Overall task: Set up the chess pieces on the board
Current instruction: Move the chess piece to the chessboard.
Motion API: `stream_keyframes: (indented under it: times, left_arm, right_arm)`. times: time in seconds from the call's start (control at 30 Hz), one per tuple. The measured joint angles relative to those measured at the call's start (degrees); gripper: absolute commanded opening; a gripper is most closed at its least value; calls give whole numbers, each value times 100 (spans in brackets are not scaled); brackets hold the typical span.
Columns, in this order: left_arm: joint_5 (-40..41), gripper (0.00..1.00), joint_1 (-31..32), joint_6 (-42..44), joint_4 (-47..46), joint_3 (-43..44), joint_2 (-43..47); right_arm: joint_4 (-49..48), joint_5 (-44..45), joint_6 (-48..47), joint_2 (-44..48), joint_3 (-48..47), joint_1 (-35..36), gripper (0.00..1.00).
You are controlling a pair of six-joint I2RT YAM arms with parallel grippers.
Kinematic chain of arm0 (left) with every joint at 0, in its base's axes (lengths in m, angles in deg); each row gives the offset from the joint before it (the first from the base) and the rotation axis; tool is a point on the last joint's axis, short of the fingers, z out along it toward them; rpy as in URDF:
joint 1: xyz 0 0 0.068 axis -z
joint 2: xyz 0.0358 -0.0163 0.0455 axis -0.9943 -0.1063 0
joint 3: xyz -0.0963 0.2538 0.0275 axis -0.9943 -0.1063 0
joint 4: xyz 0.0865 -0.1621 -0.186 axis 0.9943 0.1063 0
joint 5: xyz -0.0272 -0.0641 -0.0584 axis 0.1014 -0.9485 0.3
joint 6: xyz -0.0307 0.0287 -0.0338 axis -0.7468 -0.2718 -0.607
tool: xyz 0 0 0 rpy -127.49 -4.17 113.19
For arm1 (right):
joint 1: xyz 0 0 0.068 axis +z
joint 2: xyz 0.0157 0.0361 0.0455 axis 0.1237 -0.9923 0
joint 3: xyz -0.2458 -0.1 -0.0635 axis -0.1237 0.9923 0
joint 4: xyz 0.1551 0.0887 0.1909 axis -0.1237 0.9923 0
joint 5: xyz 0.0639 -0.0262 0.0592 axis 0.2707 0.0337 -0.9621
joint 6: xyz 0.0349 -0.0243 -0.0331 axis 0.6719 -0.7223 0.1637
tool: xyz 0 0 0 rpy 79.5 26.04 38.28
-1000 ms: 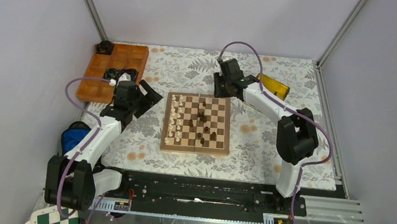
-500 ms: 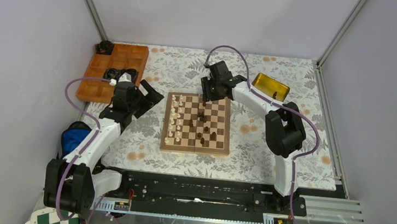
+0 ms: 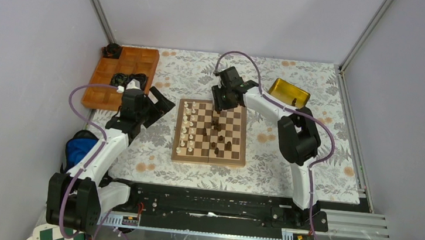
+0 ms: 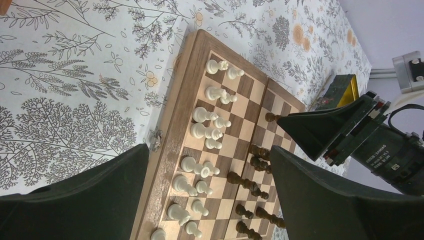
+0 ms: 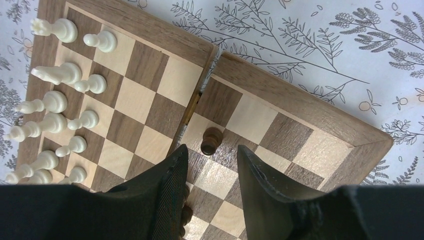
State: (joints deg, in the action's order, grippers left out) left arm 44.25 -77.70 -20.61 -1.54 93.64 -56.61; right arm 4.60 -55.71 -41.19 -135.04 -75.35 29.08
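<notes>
The right gripper (image 5: 212,150), jaws parted and empty, hovers by a dark pawn (image 5: 211,140) near the board (image 5: 300,107)'s far edge; the left gripper (image 4: 208,150)'s jaws gape, released.

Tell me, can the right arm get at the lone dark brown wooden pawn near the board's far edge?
Probably yes: the right gripper has its jaws open just short of the dark pawn, and the board squares beside it are bare.
</notes>
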Motion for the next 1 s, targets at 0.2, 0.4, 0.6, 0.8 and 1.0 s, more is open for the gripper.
stream_keyframes:
  times: [0.2, 0.4, 0.6, 0.8, 1.0]
  left_arm:
    - [-2, 99, 0, 0, -9, -26, 17]
    - [-2, 99, 0, 0, -28, -26, 22]
    - [-2, 98, 0, 0, -72, -46, 20]
    - [0, 98, 0, 2, -76, -52, 20]
    - [0, 98, 0, 13, -79, -52, 20]
  right_arm:
    - [85, 20, -66, -221, -136, 52, 45]
    - [101, 98, -105, -391, -260, 61, 36]
    - [146, 260, -177, -457, -350, 63, 19]
    - [227, 498, -260, -457, -420, 79, 4]
    - [234, 828, -361, -455, -420, 96, 0]
